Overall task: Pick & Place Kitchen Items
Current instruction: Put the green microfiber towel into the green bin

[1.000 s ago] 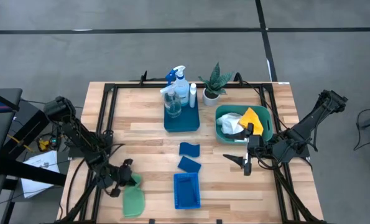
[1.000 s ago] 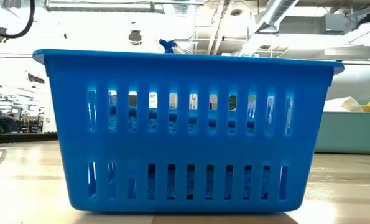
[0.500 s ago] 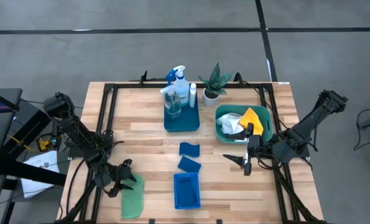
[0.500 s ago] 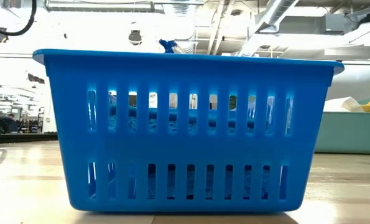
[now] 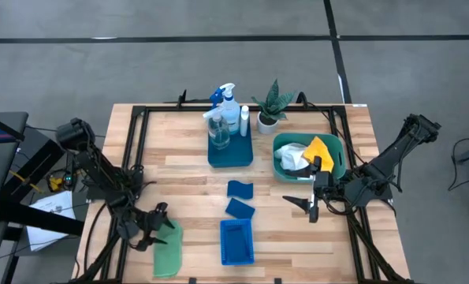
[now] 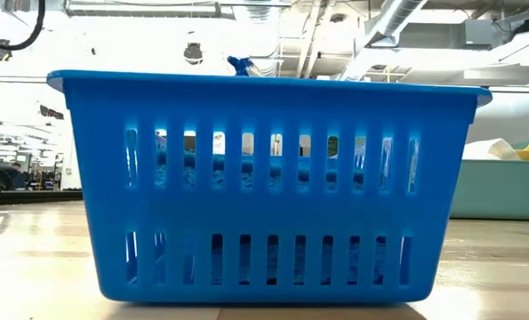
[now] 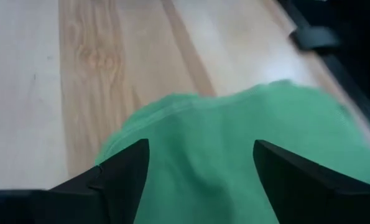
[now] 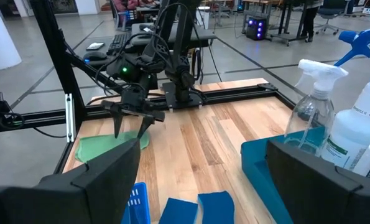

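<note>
On the pale wood table (image 5: 187, 170), both arms' fingers are spread, gripping nothing.

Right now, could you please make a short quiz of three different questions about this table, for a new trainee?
1. True or false: the left end effector is clamped on the green cloth.
2. Which container holds the yellow cloth? A) the blue tray B) the teal tub C) the blue basket
3. How many blue sponges lie on the bare table?

Key: 1. False; its fingers stand open just above the cloth, which lies flat on the wood. 2. B. 3. Two, between tray and basket.
</note>
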Controlling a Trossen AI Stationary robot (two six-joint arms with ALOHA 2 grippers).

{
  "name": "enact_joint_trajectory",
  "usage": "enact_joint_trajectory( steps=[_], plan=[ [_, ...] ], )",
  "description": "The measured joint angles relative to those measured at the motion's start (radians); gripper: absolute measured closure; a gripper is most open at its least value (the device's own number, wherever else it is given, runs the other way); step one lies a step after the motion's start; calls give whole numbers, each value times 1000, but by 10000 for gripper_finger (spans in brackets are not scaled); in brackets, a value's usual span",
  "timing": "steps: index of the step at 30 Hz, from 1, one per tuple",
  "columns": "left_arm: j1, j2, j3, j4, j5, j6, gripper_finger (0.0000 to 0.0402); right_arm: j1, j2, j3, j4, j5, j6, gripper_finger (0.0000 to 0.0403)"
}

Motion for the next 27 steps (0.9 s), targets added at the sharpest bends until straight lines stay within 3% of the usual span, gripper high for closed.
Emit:
enact_joint_trajectory(
  steps=[3, 11, 18, 27],
  plan=[
    [0, 58, 0, 12, 2, 0, 118, 0, 0, 0, 0, 0, 0, 67],
    [0, 268, 3, 262, -41, 58, 119, 0, 0, 0, 0, 0, 1, 67],
    [-2, 432, 46, 297, -128, 93, 119, 0, 0, 0, -2, -1, 1, 67],
    [-2, 454, 63, 299, -159, 101, 123, 0, 0, 0, -6, -8, 1, 67]
  ],
)
